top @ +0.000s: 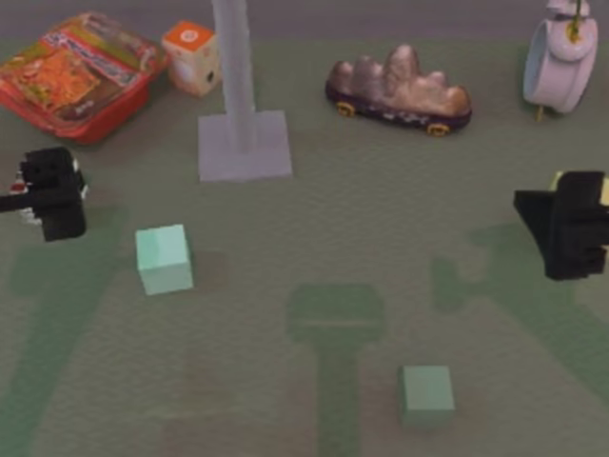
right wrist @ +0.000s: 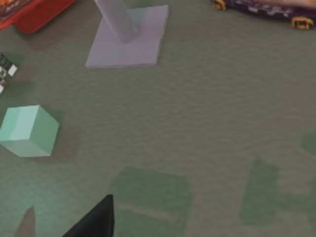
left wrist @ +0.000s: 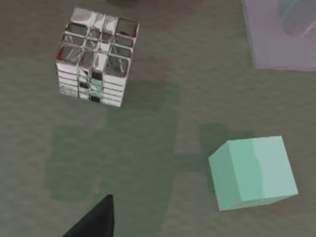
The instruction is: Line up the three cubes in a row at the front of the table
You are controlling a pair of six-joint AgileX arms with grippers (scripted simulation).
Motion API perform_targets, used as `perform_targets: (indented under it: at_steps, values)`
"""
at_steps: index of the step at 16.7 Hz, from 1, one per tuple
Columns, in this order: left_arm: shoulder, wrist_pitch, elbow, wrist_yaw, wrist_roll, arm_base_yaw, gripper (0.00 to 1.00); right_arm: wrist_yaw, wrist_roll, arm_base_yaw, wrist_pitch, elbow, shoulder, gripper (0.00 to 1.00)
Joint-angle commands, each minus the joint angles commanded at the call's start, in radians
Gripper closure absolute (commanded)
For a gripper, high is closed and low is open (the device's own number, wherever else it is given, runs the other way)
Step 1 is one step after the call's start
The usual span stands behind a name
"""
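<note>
Top view: pale mint cube sits left of centre on the bench; dull green cube lies near the front, right of centre; yellow cube partly in sight behind the right gripper.
Left gripper: over the left edge, jaws' state unclear.
Right gripper: over the right edge, jaws' state unclear.
Left wrist view: chequered puzzle cube stands apart from the mint cube.
Right wrist view: mint cube, grey stand base.
</note>
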Motion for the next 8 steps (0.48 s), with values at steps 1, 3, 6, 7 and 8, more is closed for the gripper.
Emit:
perform_targets:
  at_steps: [1,3,6,7,8]
  values:
    - [0.107,-0.061,0.080,0.001,-0.025,-0.017,0.00,-0.002,-0.039,-0.039,0.050,-0.066,-0.088,0.00]
    - [0.318,-0.179,0.237,0.003,-0.075,-0.051,0.00,-0.006,-0.118,-0.125,0.152,-0.214,-0.261,0.00]
    - [0.610,-0.337,0.456,0.005,-0.144,-0.096,0.00,-0.012,-0.223,-0.256,0.294,-0.436,-0.483,0.00]
    - [0.696,-0.382,0.521,0.005,-0.165,-0.108,0.00,-0.013,-0.257,-0.302,0.341,-0.509,-0.556,0.00]
    - [0.776,-0.423,0.582,0.005,-0.184,-0.120,0.00,-0.015,-0.285,-0.343,0.382,-0.572,-0.620,0.00]
